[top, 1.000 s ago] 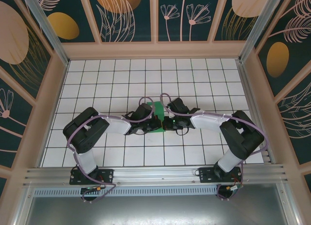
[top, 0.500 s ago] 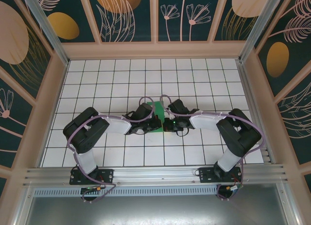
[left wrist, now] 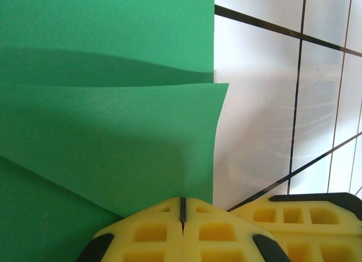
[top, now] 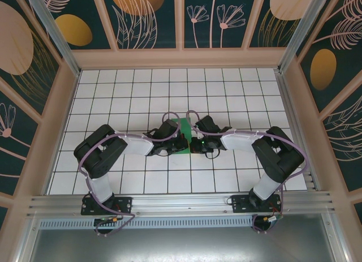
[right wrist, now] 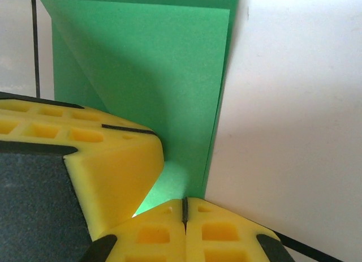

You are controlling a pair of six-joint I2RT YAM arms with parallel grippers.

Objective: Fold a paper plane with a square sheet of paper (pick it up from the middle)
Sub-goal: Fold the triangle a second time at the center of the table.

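The square sheet of paper (top: 184, 125) is a creased green shape with folded layers, lying on the tiles at mid-table between both wrists. In the left wrist view the paper (left wrist: 107, 103) has one flap lying over another with its edge lifted slightly. My left gripper (top: 181, 143) (left wrist: 182, 208) is shut, its yellow tips resting at the paper's near edge. My right gripper (top: 195, 144) (right wrist: 184, 208) is shut too, tips down on the paper (right wrist: 147, 64) beside its right edge. The two grippers sit side by side, almost touching. I cannot tell if either one pinches a layer.
White grid-tiled table (top: 226, 92) with tan walls on three sides and a metal rail (top: 181, 202) at the near edge. The right gripper's yellow finger (left wrist: 305, 217) shows in the left wrist view, and the left gripper's finger (right wrist: 107, 160) crowds the right wrist view.
The right arm's elbow has drawn in a little to the left, but its gripper has hardly moved. The left arm and the paper have hardly moved.
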